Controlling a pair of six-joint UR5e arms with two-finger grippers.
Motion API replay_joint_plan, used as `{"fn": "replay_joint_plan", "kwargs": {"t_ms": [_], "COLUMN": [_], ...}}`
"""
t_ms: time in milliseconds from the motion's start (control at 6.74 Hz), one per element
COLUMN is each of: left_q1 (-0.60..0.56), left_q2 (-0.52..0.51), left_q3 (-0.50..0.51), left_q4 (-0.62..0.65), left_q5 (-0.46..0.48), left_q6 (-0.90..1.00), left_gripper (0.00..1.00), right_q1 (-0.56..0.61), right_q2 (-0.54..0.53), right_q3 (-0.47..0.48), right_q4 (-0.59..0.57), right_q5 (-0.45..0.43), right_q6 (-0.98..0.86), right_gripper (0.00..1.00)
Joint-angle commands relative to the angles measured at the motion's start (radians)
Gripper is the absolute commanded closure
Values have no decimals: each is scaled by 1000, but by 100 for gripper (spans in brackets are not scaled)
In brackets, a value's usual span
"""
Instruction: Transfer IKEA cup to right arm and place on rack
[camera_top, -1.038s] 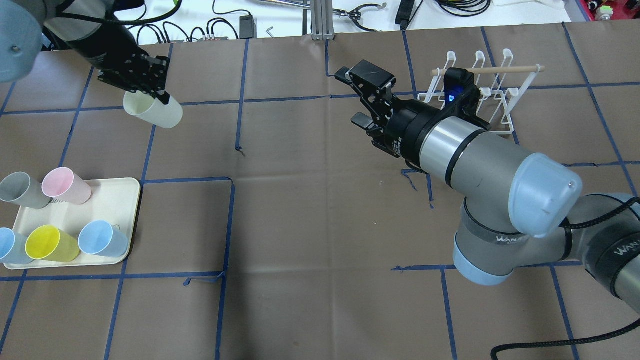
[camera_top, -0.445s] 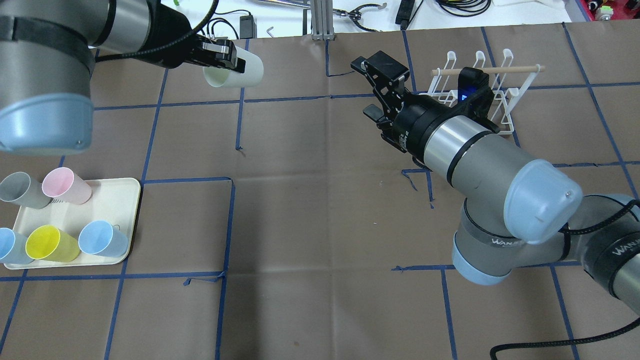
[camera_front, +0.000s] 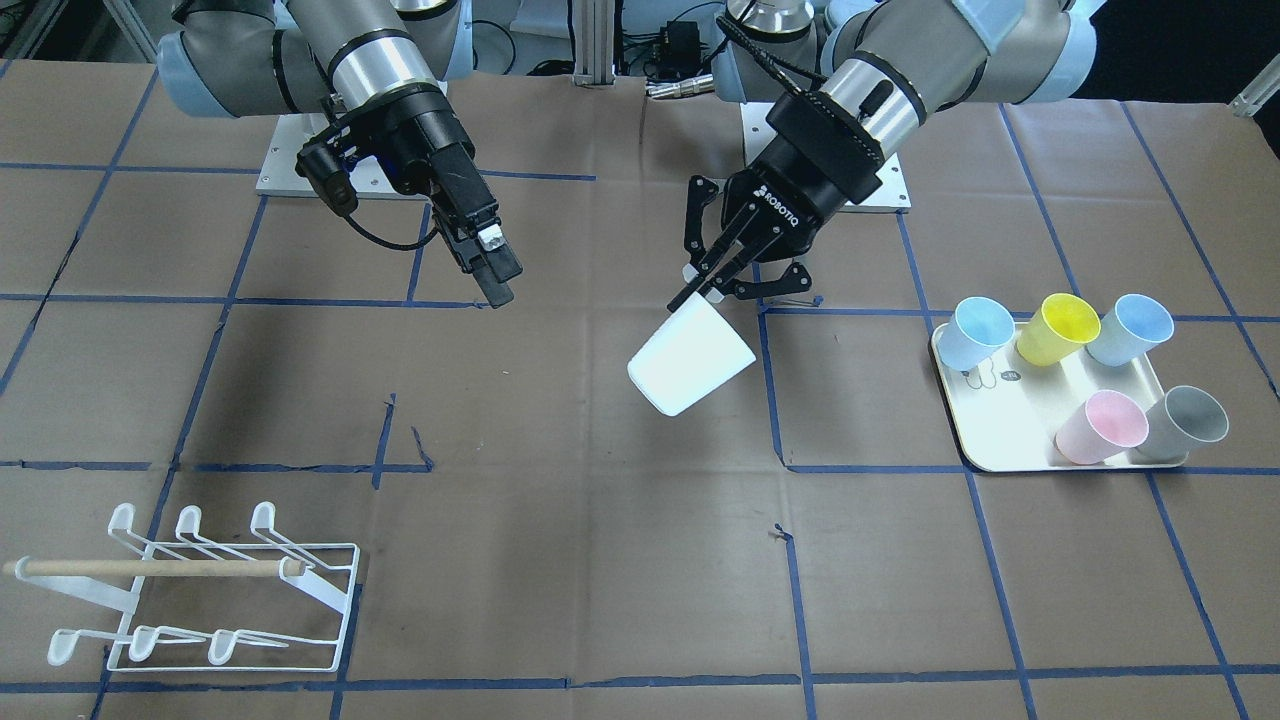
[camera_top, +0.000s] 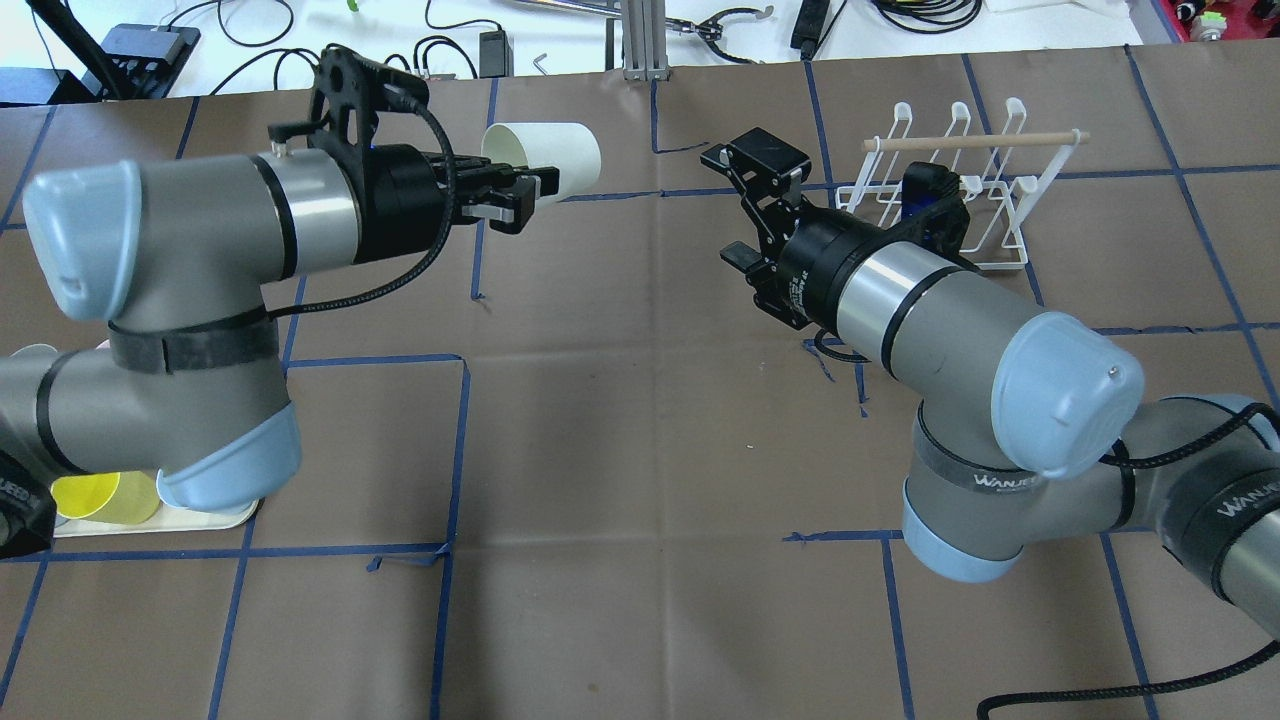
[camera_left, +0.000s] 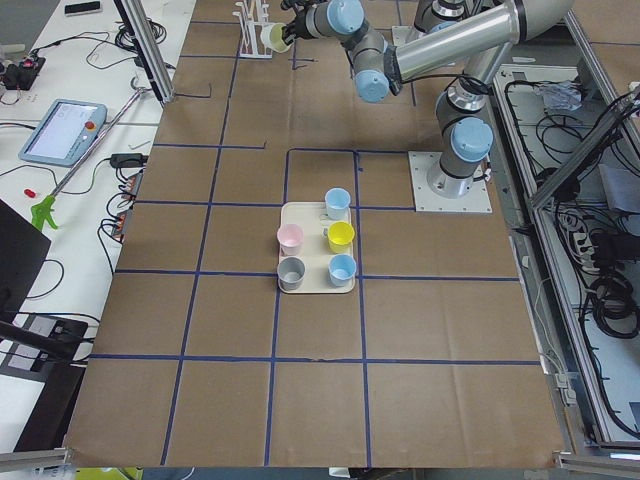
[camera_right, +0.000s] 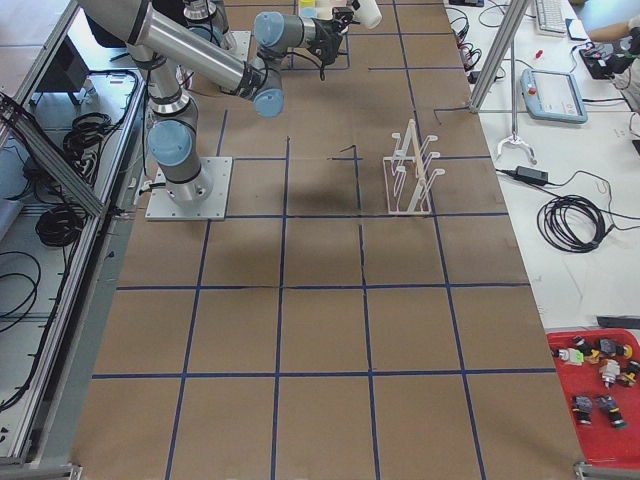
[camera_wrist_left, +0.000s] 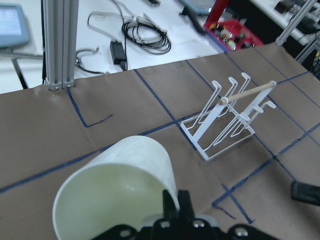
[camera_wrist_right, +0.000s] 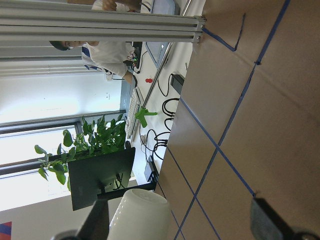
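My left gripper (camera_top: 522, 192) is shut on the rim of a white IKEA cup (camera_top: 545, 160) and holds it on its side above the table, base towards the right arm. The cup also shows in the front view (camera_front: 690, 362) below that gripper (camera_front: 703, 288), and in the left wrist view (camera_wrist_left: 115, 190). My right gripper (camera_top: 748, 205) is open and empty, facing the cup with a clear gap between them; it also shows in the front view (camera_front: 492, 272). The white wire rack (camera_top: 955, 190) with a wooden dowel stands to the right of the right gripper; it shows in the front view (camera_front: 200, 590) too.
A cream tray (camera_front: 1010, 425) on the left arm's side holds several coloured cups, among them a yellow one (camera_front: 1057, 325) and a pink one (camera_front: 1100, 425). In the overhead view the left arm hides most of it. Cables and tools lie beyond the table's far edge (camera_top: 450, 50).
My left arm has swung the white cup to the right, towards the table's middle, and turned it base-first at the right gripper. The right gripper has shifted only slightly and stays open.
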Motion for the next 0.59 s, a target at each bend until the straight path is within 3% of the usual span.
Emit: {"fn": "replay_joint_plan", "kwargs": {"t_ms": [0, 445], "left_q1": [-3, -44], "left_q2": [-42, -179], "left_q3": [-79, -102], "left_q4": [202, 562], "left_q5": [-105, -134], "left_q6": [3, -148], "left_gripper": [100, 100], "right_q1": [18, 83], "right_q2": [10, 74], "right_q3": [-5, -39], "right_q4": [7, 4], "right_q5": [3, -2], "right_q6": [138, 135], "right_gripper": [0, 0]}}
